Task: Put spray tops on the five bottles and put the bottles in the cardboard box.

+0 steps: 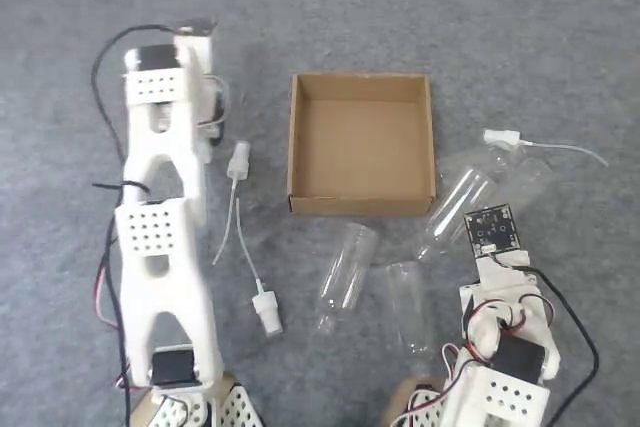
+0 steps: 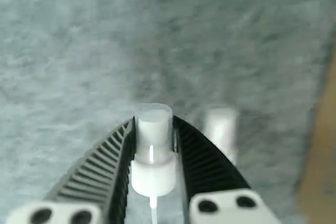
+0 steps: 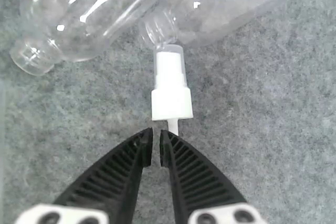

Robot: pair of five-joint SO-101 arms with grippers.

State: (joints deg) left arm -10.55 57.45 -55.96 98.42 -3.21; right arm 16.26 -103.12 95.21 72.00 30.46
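My left gripper (image 2: pixel 152 124) is shut on a white spray top (image 2: pixel 152 153), held by its collar above the grey carpet. A second spray top (image 2: pixel 220 129) lies on the carpet just beyond it, and its tube shows in the high view (image 1: pixel 238 162). My right gripper (image 3: pixel 156 139) is shut, its tips at the stem of another spray top (image 3: pixel 170 95). I cannot tell whether they pinch the stem. That top's nozzle touches the neck of a clear bottle (image 3: pixel 220 9), with another bottle (image 3: pixel 68 19) beside it. The cardboard box (image 1: pixel 292 142) stands open with nothing in it.
Two more clear bottles (image 1: pixel 347 269) (image 1: pixel 408 305) lie in front of the box. One spray top (image 1: pixel 267 312) lies at the front left, and another (image 1: pixel 502 137) with a long tube lies right of the box. The left arm (image 1: pixel 160 227) stretches along the table's left side.
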